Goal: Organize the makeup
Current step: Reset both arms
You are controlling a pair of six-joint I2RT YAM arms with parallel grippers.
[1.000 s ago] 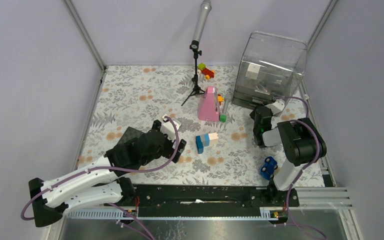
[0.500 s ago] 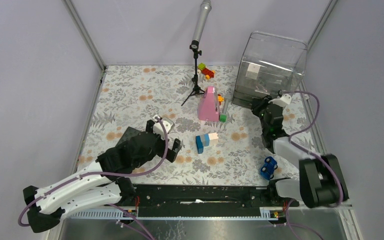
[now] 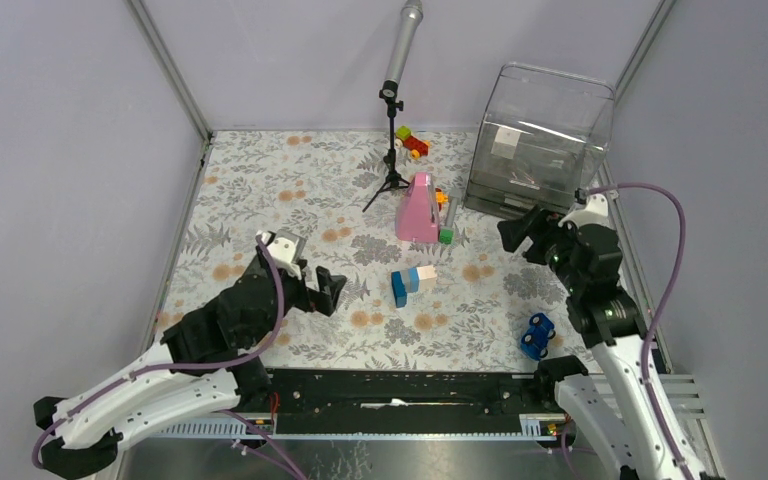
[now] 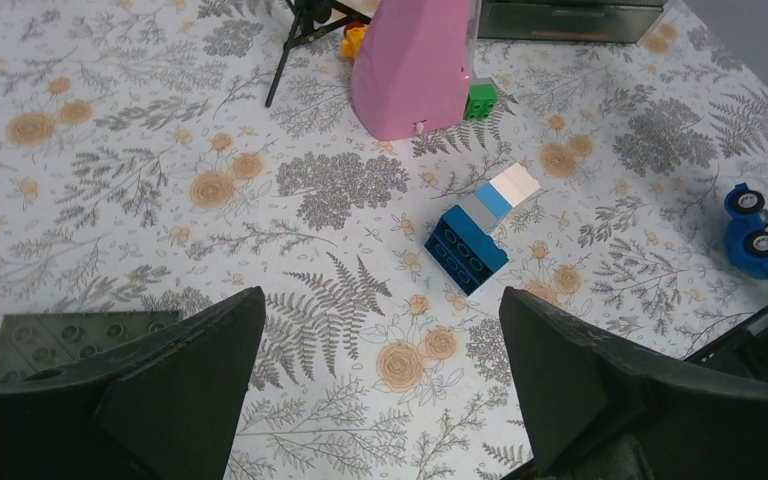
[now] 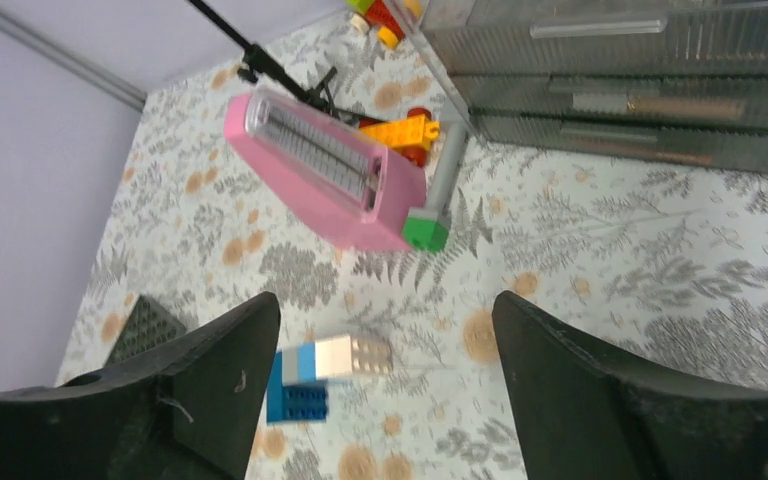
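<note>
Makeup (image 5: 660, 106) shows dimly inside the clear drawer box (image 3: 545, 130); left hand (image 4: 380, 310) and right hand (image 5: 385, 300) gape empty.

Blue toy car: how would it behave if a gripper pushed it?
The blue toy car shows round wheels, so a push along its length would probably send it rolling. It looks like small moulded plastic: likely rigid and light. Nothing touches it on the floral table cover, so little would stop it.

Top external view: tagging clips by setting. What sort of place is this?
Probably a robot recording booth: plain walls enclose a floral-covered table with a tripod telescope; the left arm and right arm are bolted at its near edge.
</note>
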